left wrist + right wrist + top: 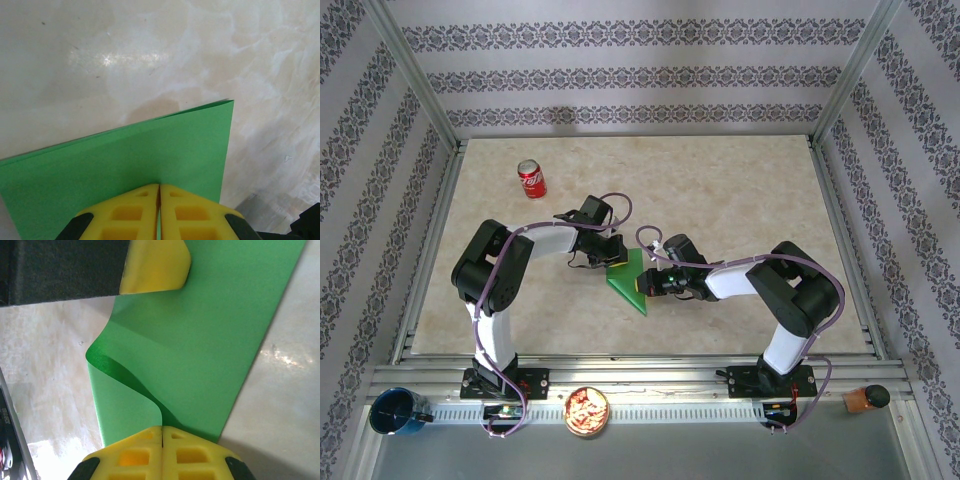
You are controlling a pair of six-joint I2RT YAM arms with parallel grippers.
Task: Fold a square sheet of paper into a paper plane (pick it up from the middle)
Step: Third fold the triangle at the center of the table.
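Square sheet of paper [628, 280], bright green and already folded to a pointed wedge, sits mid-surface [740, 200] in the top view, held between the two arms. The left claw [610, 262] presses down near its far edge and the right claw [648, 286] grips its near-right edge, so the sheet looks to be held down on the table by them, not lifted. A red soda can [531, 178] stands well apart at the far left.

From the left wrist, the yellow jaws of the left claw [159, 189] are closed and press down on top of the paper, inside its edge. The doubled layers fan out ahead of them, lying flat on the marbled surface, which likely keeps the fold lines reachable from both sides.

From the right wrist, the right claw [162, 431] is clamped on the paper. One layer bulges away in a loose curl [112, 362], suggesting that the flap is being turned over and not yet creased. A yellow finger [155, 265] of the left claw presses the opposite edge, steadying the sheet.
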